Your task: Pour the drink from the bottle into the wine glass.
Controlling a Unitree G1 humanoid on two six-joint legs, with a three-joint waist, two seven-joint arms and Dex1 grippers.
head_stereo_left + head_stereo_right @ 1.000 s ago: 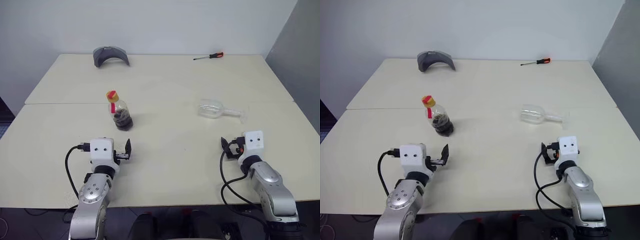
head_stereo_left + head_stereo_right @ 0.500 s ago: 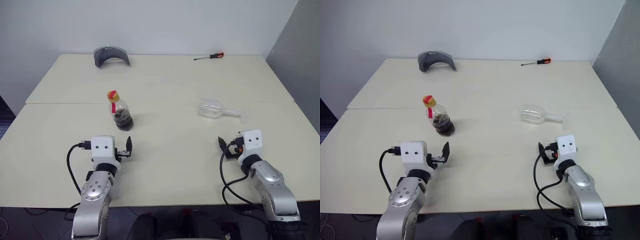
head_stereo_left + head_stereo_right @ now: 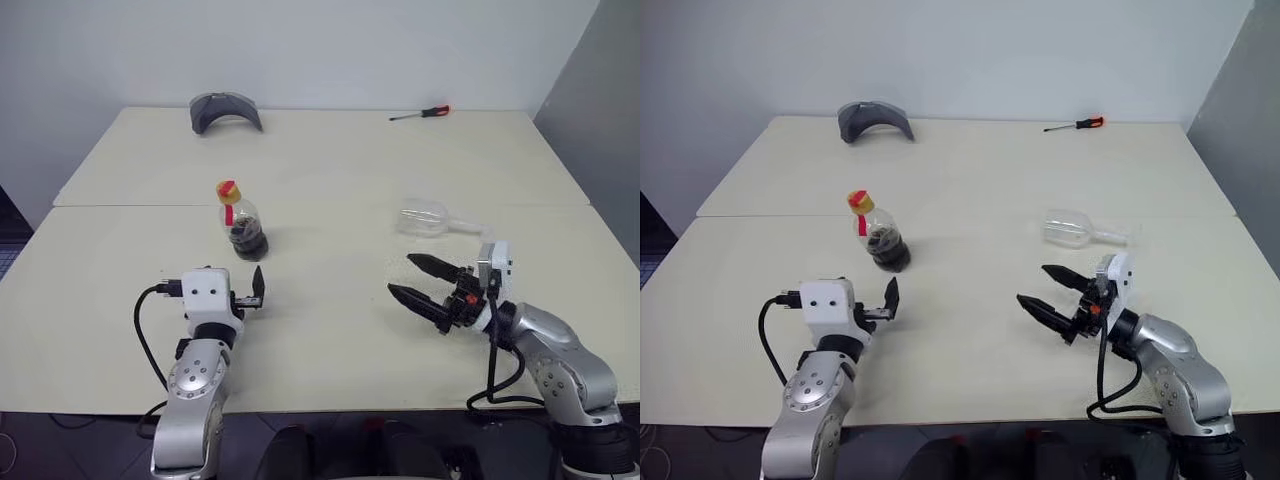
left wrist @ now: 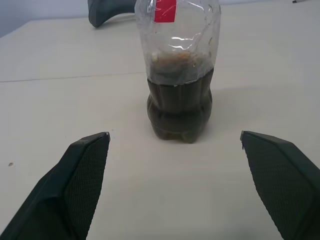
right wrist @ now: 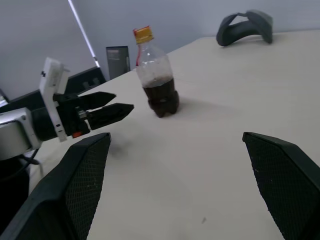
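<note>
Both hands sit nearest me, low over the front of the bench (image 3: pixel 330 360). My left hand (image 3: pixel 257 290) has its fingers spread apart and holds nothing; in its wrist view the bottle (image 4: pixel 179 70) stands squarely between the two fingers, a little beyond their tips and untouched. My right hand (image 3: pixel 422 287) is likewise spread apart and empty, its fingers pointing across the bench toward my left.

Step in hand, as I judge it: approach, before any grasp. The bottle (image 3: pixel 239 220) stands upright with its yellow cap on and the drink (image 4: pixel 179 107) filling roughly its lower half. The wine glass (image 3: pixel 436 220) lies on its side just beyond the right hand, bowl toward the centre, foot toward the right edge.

Next move, as I read it: the left hand advances and closes round the bottle's belly; the right must stand the glass upright first, and the cap must come off before pouring.

Farther back lie a grey curved object (image 3: pixel 225 109) and a red-handled screwdriver (image 3: pixel 420 113), both well apart from the work and obstructing nothing.
</note>
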